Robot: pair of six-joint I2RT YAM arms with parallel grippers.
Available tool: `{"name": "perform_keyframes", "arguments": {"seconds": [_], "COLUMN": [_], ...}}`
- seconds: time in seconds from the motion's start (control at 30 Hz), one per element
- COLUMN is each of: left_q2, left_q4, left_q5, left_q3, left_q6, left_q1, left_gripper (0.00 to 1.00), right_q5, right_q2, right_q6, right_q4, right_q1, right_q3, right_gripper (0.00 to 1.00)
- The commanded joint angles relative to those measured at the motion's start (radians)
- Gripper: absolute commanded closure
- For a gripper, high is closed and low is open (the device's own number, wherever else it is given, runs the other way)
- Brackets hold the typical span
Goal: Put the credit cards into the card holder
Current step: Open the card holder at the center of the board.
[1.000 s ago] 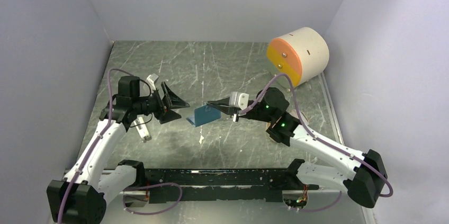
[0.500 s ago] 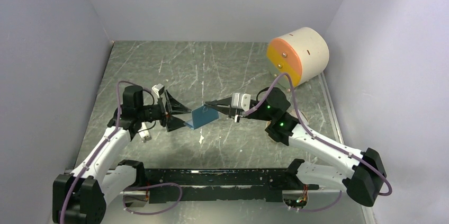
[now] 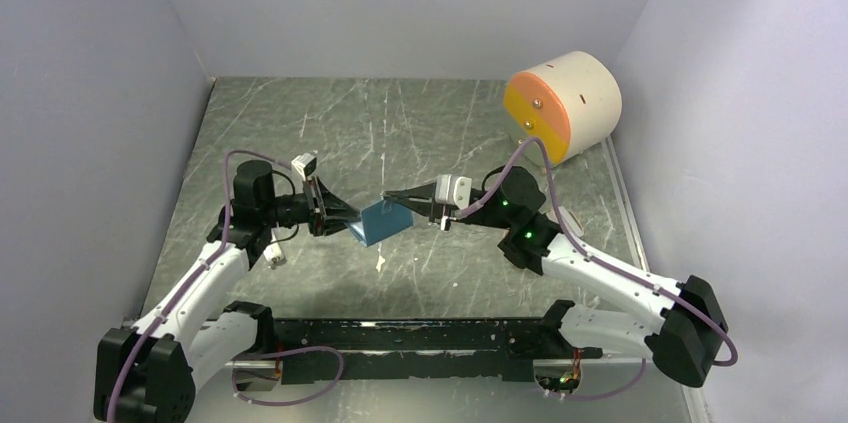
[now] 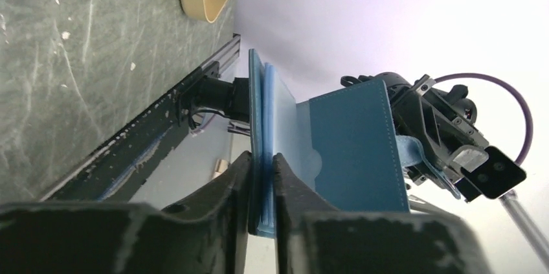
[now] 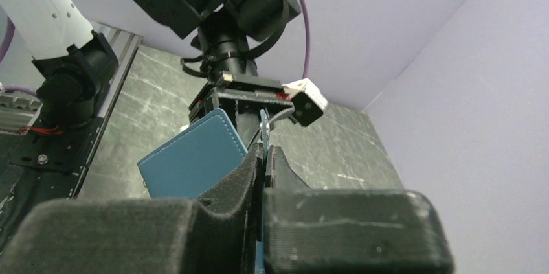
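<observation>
Two hands: the left hand [image 4: 262,157] and the right hand [image 5: 264,151] are both being used on the card holder [image 3: 385,221], one from each side.
Left hand: its jaws are being pressed together on the edge of one blue flap, which is standing upright between them in the left wrist view.
Right hand: its jaws are being squeezed shut on a thin pale-blue layer of the other half.
Card holder: it is being held in the air above the middle of the surface [image 3: 400,123], partly spread open and touching only the two hands.
Credit cards: none is being carried by either hand. A dark thing is lying in the tan tray [image 4: 194,2] at the top of the left wrist view, possibly the cards, but it is too cropped to tell.
Step in hand: judging from the grips, the holder is being opened and steadied so that a pocket is being exposed.
Doing it well: the halves are best being drawn apart slowly and evenly, so that the thin layer is not being pulled out of the right jaws. One hand will be needed free for a card, so the holder is better being laid open on the surface, or entrusted to a single firm grip, first.
Risk: a flap being pinched only at its edge may well be lost under a sudden pull.
</observation>
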Motion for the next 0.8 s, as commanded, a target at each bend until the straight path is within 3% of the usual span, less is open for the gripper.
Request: {"name": "perform_keyframes", "arguments": {"seconds": [0.0,0.1,0.2,0.27,0.3,0.5,0.63,0.77], "left_q2": [0.000,0.004,0.002,-0.013,-0.023,-0.027,0.016,0.056], "left_q4": [-0.072,-0.212,-0.353,-0.378,-0.366,-0.256,-0.267,-0.214], "left_q5": [-0.038,-0.126,-0.297,-0.414,-0.459,-0.656,-0.874,-1.038], "left_q3": [0.071,0.171,0.264,0.284,0.278,0.202,0.210,0.176], "left_q6": [0.109,0.265,0.427,0.498,0.518,0.556,0.584,0.623], "left_q1": [-0.007,-0.007,-0.007,-0.008,-0.009,-0.075,-0.205,-0.290], "left_gripper": [0.87,0.91,0.91,0.91,0.91,0.91,0.91,0.91], "right_q5": [0.071,0.159,0.279,0.387,0.447,0.683,0.640,0.540], "right_q2": [-0.044,-0.083,-0.131,-0.165,-0.175,-0.135,-0.012,0.131], "right_q6": [0.030,0.127,0.275,0.391,0.464,0.893,1.085,1.228], "right_q4": [0.035,0.040,-0.001,-0.051,-0.080,-0.329,-0.484,-0.514], "right_q1": [0.007,0.007,0.008,0.007,0.007,0.007,0.007,0.011], "right_q3": [-0.070,-0.122,-0.144,-0.139,-0.133,-0.034,0.066,0.147], "right_gripper": [0.96,0.82,0.60,0.44,0.40,0.41,0.49,0.52]}}
